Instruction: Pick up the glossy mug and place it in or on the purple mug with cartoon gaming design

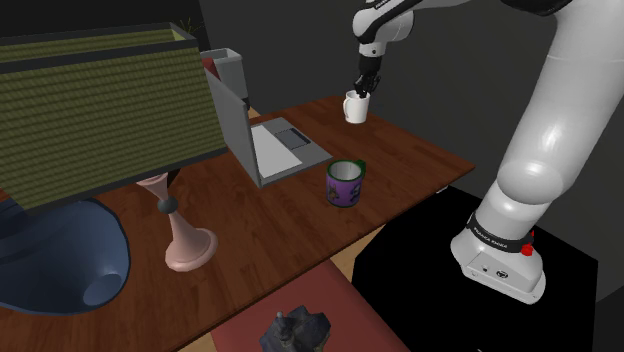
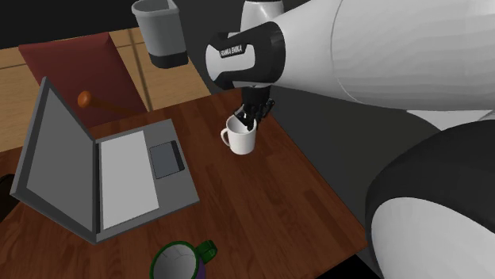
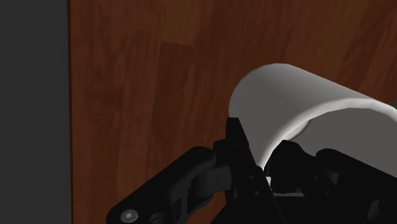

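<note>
Step in hand: grasp. The black fingers [image 1: 362, 86] are nearly closed and pinch the wall of the glossy white mug [image 1: 355, 107], one inside the mouth and one outside. The mug stands at the far edge of the brown wooden table [image 1: 280, 225] and looks not yet lifted.

Next move, as judged: lift straight up, carry it to the purple mug with green rim and handle [image 1: 344, 184], which is well apart and nearer the stand, then lower it into the mouth. The thin rim pinch may let the mug swing.

Count in the shoulder view:
- one green woven lampshade [image 1: 100, 110]
- one blue bowl-like vessel [image 1: 60, 265]
- one pink pedestal stand [image 1: 185, 235]
- one open grey laptop [image 1: 270, 145]
- one purple mug
- one white mug
</note>
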